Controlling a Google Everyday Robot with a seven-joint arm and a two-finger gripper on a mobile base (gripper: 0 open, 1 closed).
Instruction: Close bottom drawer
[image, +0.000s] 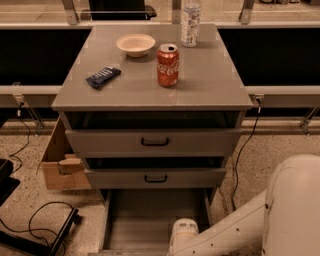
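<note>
Speckled beige floor surrounds a grey three-drawer cabinet (150, 95), whose flat top surface carries a cream shallow bowl (135, 44), a red cola can (168, 65), a dark blue snack wrapper (103, 76) and a clear plastic bottle (190, 20).

The bottom drawer (145, 215) is pulled far out towards the camera, well past the two above it. Its plain grey floor and low side walls are in full sight, and its front edge runs along the lower border of the view. Its handle is not visible.

The white robot arm (240, 227) reaches in from the lower right. The gripper (184, 244) at its end sits low over the front right part of the drawer, mostly cut off by the lower border, so I cannot tell whether it is open or closed.

Beyond the gripper and higher up, the middle drawer (155, 177) and top drawer (155, 142) both stand slightly ajar, each with a small black bar handle. Far to the left of the gripper, a brown cardboard box (57, 167) leans against the cabinet's side.
</note>
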